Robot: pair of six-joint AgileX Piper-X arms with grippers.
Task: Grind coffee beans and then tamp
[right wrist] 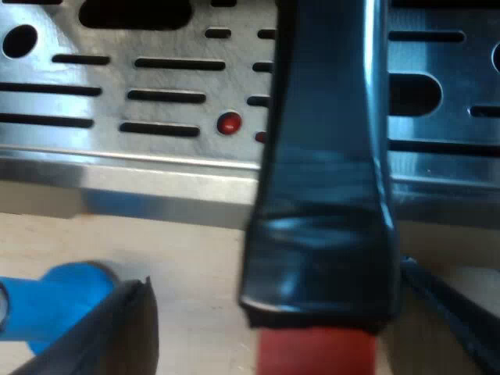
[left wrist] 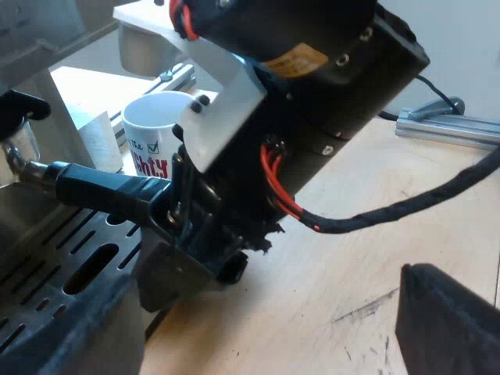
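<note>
The right gripper [right wrist: 275, 273] straddled, unclamped, the metal holder's black, red-ended handle [right wrist: 322, 180]; left gripper [left wrist: 258, 312] spread, empty; off-centre closure could skew it.

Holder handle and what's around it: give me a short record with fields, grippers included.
holder handle: dark with a red end, lying over the machine's slotted metal tray
right gripper: open, fingers either side of the handle, a gap on one side
left gripper: open, holding nothing, over the wooden table
tamper: blue, on the table by the tray's edge
mug: white with print, upright, beyond the handle
</note>
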